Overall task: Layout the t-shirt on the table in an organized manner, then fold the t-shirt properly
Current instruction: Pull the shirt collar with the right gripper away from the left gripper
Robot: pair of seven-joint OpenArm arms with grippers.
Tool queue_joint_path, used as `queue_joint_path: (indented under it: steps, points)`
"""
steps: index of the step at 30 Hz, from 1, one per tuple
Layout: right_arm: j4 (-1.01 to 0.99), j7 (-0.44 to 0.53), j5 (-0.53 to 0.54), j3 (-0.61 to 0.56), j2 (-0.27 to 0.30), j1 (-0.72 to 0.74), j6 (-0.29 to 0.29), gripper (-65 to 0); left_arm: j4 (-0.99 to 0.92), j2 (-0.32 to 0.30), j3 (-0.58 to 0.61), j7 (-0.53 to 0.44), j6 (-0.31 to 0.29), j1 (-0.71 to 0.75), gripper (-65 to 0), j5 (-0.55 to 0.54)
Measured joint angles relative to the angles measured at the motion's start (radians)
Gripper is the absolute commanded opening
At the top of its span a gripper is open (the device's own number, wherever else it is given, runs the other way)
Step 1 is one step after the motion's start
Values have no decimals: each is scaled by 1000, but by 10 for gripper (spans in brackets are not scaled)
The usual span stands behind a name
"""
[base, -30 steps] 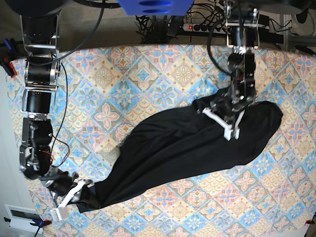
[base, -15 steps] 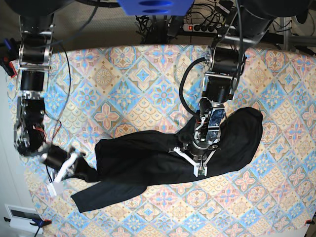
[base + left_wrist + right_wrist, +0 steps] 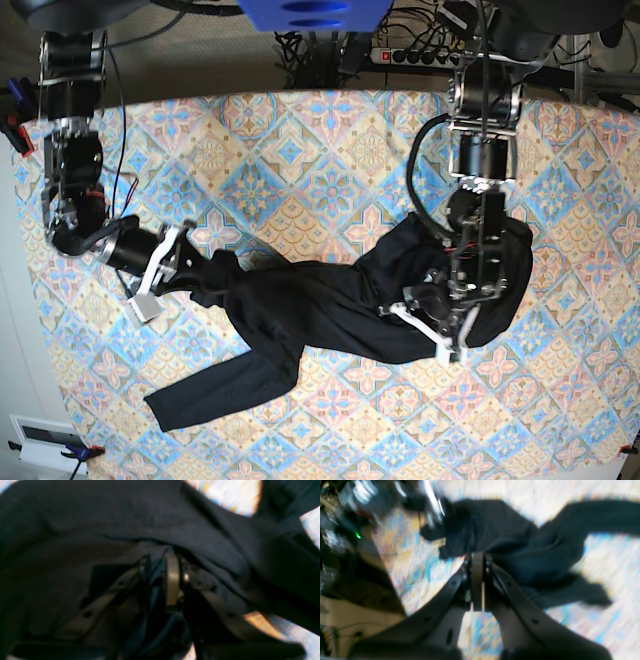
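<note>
- Left wrist view: the frame is almost filled by the black t-shirt [image 3: 160, 530], rumpled in folds, with slivers of the patterned tabletop [image 3: 225, 495] seen at the far right and near right corners. The left pincer [image 3: 163, 562] is pressed into the fabric; whether its jaws are parted or gripping cannot be told, since cloth and blur cover the tips.
- Right wrist view: the picture is blurred. The right pincer [image 3: 477, 557] is seen with its jaws drawn narrow together, pinching an edge of the t-shirt, which spreads away to the far right over the tabletop. Dark equipment with a green light [image 3: 358, 535] lies beyond the tabletop's left edge.
- Base view: the t-shirt is strung across the middle of the tabletop between the two pincers, one sleeve [image 3: 215, 395] trailing toward the near left. Open patterned cloth is left along the far side and the near right. A power strip [image 3: 408, 55] and a cable lie at the near left corner. No writing can be read.
</note>
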Motion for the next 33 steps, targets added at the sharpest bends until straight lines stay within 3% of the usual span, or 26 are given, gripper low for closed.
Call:
queue_joint_path:
  steps: [4,8,13,15,22,26,31,33]
  points:
    - [56,-4,7,-2,0,-99,1,-650,40,-36,-60,28,-2,35,-503,-38]
    - [83,-74,-3,-4,2,-180,0,-650,34,-53,-177,32,7,42,-501,-20]
    - [94,-159,-49,-149,1,-210,0,-650,-15,-85,-187,21,4,-17,-500,-25]
    - [127,-176,-146,-206,6,-224,0,-650,-75,-79,-185,22,2,-41,-500,-25]
    - [234,-191,-640,-418,31,-360,1,-650,-92,-89,-185,-22,6,-43,-499,-10]
    - [234,-169,-902,-507,29,-379,8,-650,-92,-83,-183,-66,5,-45,-499,101]
    - [241,-150,-1098,-516,17,-418,23,-642,-213,-64,-183,-142,2,-54,-499,167]
    - [240,-169,-1116,-515,22,-423,19,-608,-260,-61,-183,-201,-1,-44,-494,179]
